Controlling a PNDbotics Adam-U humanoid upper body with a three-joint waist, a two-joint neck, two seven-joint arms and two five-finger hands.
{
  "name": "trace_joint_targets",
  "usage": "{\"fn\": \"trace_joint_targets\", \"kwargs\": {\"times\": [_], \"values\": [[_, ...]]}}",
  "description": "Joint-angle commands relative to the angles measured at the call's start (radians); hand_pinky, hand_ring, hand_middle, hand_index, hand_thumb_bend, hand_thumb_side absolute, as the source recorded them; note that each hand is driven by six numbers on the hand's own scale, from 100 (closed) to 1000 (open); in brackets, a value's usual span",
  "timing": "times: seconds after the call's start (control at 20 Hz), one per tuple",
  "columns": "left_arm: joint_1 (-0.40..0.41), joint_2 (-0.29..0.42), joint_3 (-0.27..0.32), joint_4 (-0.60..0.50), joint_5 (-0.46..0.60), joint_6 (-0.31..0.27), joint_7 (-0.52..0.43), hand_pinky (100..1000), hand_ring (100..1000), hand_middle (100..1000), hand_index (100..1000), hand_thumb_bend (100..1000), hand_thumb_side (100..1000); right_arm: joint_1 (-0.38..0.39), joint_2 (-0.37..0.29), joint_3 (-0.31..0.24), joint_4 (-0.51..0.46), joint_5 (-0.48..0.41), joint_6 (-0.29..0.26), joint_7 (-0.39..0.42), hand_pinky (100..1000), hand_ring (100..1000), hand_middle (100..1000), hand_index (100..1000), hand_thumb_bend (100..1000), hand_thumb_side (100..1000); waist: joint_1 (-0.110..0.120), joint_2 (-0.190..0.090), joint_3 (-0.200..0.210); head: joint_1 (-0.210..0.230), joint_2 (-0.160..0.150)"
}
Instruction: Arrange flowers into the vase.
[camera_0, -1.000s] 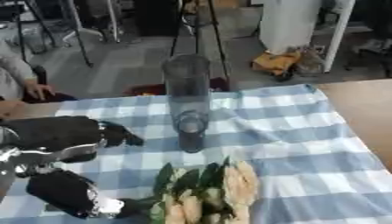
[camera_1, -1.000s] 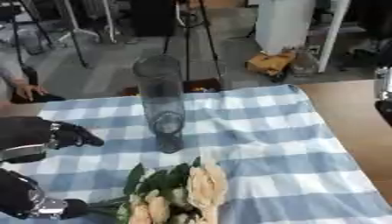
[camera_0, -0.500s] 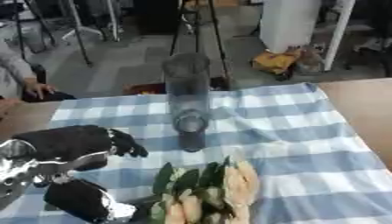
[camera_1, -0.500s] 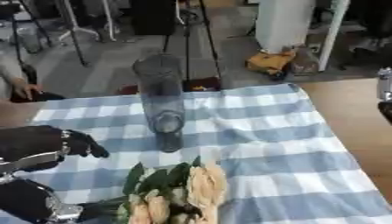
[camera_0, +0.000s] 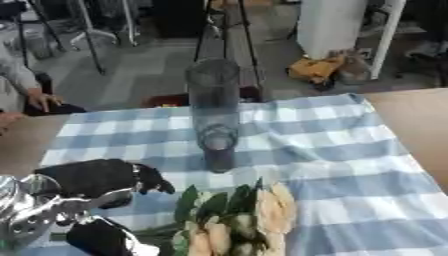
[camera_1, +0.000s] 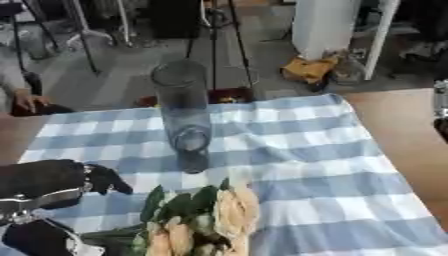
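Observation:
A tall clear glass vase (camera_0: 214, 112) stands upright on the blue-and-white checked cloth (camera_0: 332, 150), with nothing in it. A bunch of cream roses with green leaves (camera_0: 249, 220) lies on the cloth in front of the vase, its stems (camera_0: 140, 232) pointing left. My black left hand (camera_0: 96, 176) hovers left of the leaves with its back up and its fingers relaxed and slightly bent, holding nothing. Its black thumb (camera_0: 98, 237) by the stems sits below the fingers. Only a sliver of my right hand (camera_1: 441, 112) shows at the right edge.
Bare wooden table (camera_0: 420, 120) lies to the right of the cloth. A seated person (camera_0: 26, 95) is at the far left edge, away from the flowers. A tripod and a white column stand on the floor beyond the table.
My left hand has come down, still open, beside the leaves of the bunch. The vase and the roses have not moved.

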Motion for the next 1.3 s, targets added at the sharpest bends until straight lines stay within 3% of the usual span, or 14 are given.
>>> {"fn": "trace_joint_targets", "kwargs": {"times": [0.05,0.95,1.3], "values": [[-0.006,0.009,0.005,0.013,-0.025,-0.022,0.000,623,797,842,929,361,685,-0.012,-0.015,-0.004,-0.015,-0.007,0.000,0.000,794,785,744,855,100,926,-0.002,-0.012,-0.002,0.002,-0.013],[0.005,-0.039,-0.034,0.144,-0.125,-0.113,0.028,629,821,862,924,362,669,-0.015,-0.009,-0.002,-0.015,-0.011,0.001,0.000,795,786,742,854,100,928,-0.003,-0.005,-0.014,0.011,-0.019],[0.007,-0.070,-0.052,0.208,-0.171,-0.138,0.090,538,732,767,855,354,678,-0.018,-0.008,0.000,-0.015,-0.013,0.000,0.002,795,785,741,855,100,929,-0.006,-0.005,-0.015,0.012,-0.020]]}}
